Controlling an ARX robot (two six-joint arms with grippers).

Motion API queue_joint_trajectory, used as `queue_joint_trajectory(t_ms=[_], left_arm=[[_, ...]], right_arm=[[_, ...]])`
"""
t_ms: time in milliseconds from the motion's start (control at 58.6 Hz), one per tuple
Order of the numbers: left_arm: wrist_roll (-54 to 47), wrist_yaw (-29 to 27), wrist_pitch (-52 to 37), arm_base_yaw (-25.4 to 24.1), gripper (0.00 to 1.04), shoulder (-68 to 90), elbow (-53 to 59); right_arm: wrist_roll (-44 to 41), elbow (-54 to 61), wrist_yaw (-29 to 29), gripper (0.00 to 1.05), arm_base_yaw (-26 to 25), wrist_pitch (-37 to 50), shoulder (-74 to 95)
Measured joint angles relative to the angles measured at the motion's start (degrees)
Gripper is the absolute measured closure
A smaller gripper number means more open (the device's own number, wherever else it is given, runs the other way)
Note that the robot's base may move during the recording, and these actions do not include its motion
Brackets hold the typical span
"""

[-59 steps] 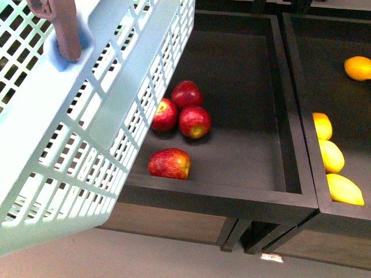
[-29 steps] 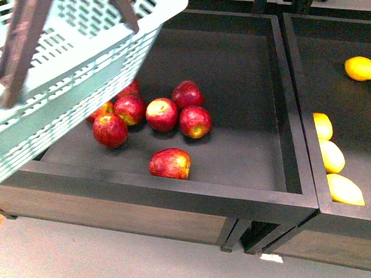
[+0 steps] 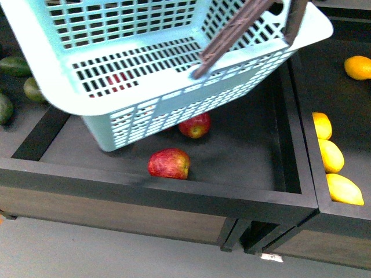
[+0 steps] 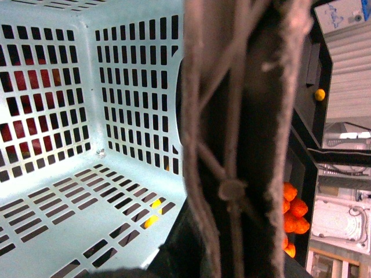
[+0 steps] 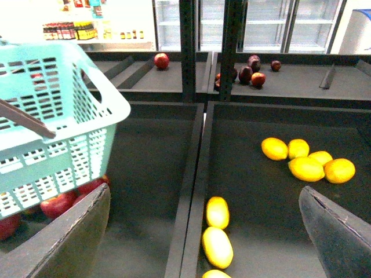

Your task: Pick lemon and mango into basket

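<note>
Basket of light teal slotted plastic (image 3: 46,58), rectangular, hangs tilted across the upper left and centre of the front view, with its two brown swing handles (image 3: 232,37) raised at the upper centre. The left wrist view shows its slotted floor bare. It is over a dark wooden bin (image 3: 174,194) and hides most of it. One red apple (image 3: 169,163) lies clear near the front wall, and another (image 3: 195,124) is half under the basket.

The lemon (image 3: 331,155) — pale yellow, oval — is the middle of three lying in a row against the left wall of the neighbouring dark bin (image 3: 307,145), at the right edge. The mango (image 3: 357,67), smooth and yellow-orange, lies well apart from them at the upper right of that bin. That wall stands between both fruits and the basket. Dark green avocados (image 3: 14,65) lie at the far left.

The right gripper (image 5: 204,191) is spread wide and holds nothing. The left gripper holds the basket, but whether by the handles cannot be judged — they crowd its camera.

Labels on the shelved bottles behind are too small to read.
</note>
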State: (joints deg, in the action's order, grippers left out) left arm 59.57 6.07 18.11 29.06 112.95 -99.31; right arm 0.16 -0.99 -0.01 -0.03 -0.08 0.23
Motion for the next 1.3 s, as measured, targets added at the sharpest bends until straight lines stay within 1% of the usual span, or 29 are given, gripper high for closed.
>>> queue_joint_trajectory(t_ms=[120,222,290,410,803,1247,1264,1298], left_arm=[[-0.9,1.6,2.6,3.8,1.00,4.3,-7.6],[-4.4,5.3,6.4,7.3,1.00,6.4,-13.1],[-6.6,7.4,8.6,9.2,1.00,6.9,-15.0],[-8.1,9.0,9.9,11.5,1.00,7.0,-15.5],[-9.4,6.8,10.0,10.0,1.00,7.3,-15.5],[-9.4,7.6,10.0,10.3,1.00,7.3,-15.5],[-9.4,7.6,10.0,10.3,1.00,7.3,-15.5],[-9.4,7.5,10.0,10.3,1.00,7.3,-15.5]], right_arm=[[0.0,0.0,0.0,0.09,0.0,0.0,0.0],[0.0,0.0,0.0,0.09,0.0,0.0,0.0],[0.0,0.0,0.0,0.09,0.0,0.0,0.0],[0.0,0.0,0.0,0.09,0.0,0.0,0.0],[0.0,0.0,0.0,0.09,0.0,0.0,0.0],[0.0,0.0,0.0,0.09,0.0,0.0,0.0],[0.2,0.0,0.1,0.09,0.0,-0.1,0.1],[2.6,-1.2,1.4,0.09,0.0,-3.6,1.7]])
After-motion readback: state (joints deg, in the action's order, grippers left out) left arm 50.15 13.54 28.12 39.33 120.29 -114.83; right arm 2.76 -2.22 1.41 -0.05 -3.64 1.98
